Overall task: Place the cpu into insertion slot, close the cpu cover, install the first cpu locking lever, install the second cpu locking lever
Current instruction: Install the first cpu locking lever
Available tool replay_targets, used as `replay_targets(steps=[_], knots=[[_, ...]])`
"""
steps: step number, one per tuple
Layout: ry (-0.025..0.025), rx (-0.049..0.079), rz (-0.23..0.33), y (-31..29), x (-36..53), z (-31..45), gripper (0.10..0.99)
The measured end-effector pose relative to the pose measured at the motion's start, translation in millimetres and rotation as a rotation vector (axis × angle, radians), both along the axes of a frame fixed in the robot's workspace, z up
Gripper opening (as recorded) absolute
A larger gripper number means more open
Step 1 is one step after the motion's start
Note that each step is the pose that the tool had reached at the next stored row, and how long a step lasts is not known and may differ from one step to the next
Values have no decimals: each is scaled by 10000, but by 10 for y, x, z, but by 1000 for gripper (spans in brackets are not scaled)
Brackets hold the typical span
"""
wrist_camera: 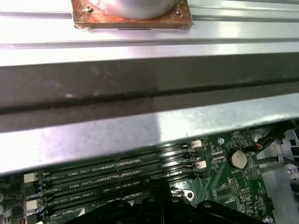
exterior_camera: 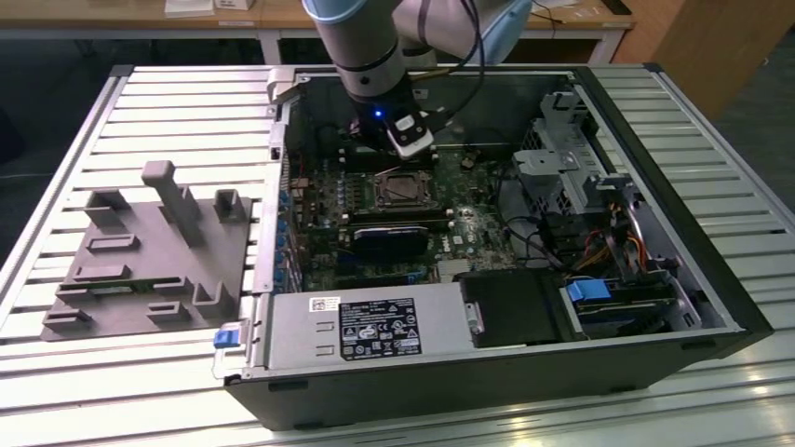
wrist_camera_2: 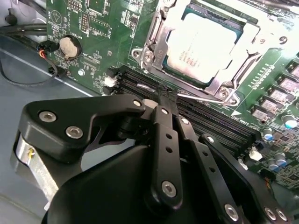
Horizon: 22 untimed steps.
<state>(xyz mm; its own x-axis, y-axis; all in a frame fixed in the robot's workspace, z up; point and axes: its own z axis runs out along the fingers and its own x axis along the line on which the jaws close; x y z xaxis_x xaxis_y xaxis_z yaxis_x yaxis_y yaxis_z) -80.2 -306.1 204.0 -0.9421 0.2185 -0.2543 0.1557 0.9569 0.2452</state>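
Sitting in the insertion slot (exterior_camera: pixel 400 190), the cpu (wrist_camera_2: pixel 201 46) lies under the lowered cpu cover (wrist_camera_2: pixel 160 44). A wire locking lever (wrist_camera_2: pixel 201 97) runs along the slot's edge facing the memory slots (wrist_camera_2: pixel 219 122). The tool (wrist_camera_2: pixel 164 95) is clenched, tips meeting at that lever, likely to push it sideways.

Motherboard (wrist_camera_2: pixel 93 28) is the usual green with tiny white print. The cpu (wrist_camera_2: pixel 201 46) on it is dull silver inside the shinier silver cpu cover (wrist_camera_2: pixel 219 83) — memory slots (wrist_camera_2: pixel 210 116) alongside are black. The gripper (wrist_camera_2: pixel 166 98) over the board is matte black, and the coin battery (wrist_camera_2: pixel 70 46) is silver.
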Motion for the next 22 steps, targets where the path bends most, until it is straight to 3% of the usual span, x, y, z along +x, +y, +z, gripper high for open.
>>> replay_targets(steps=[10,17,22], knots=[[-151,-76,-335,44,-18,-32,102],[-306,-200,-522,57,-24,-58,102],[-378,-216,-689,64,-43,-73,102]])
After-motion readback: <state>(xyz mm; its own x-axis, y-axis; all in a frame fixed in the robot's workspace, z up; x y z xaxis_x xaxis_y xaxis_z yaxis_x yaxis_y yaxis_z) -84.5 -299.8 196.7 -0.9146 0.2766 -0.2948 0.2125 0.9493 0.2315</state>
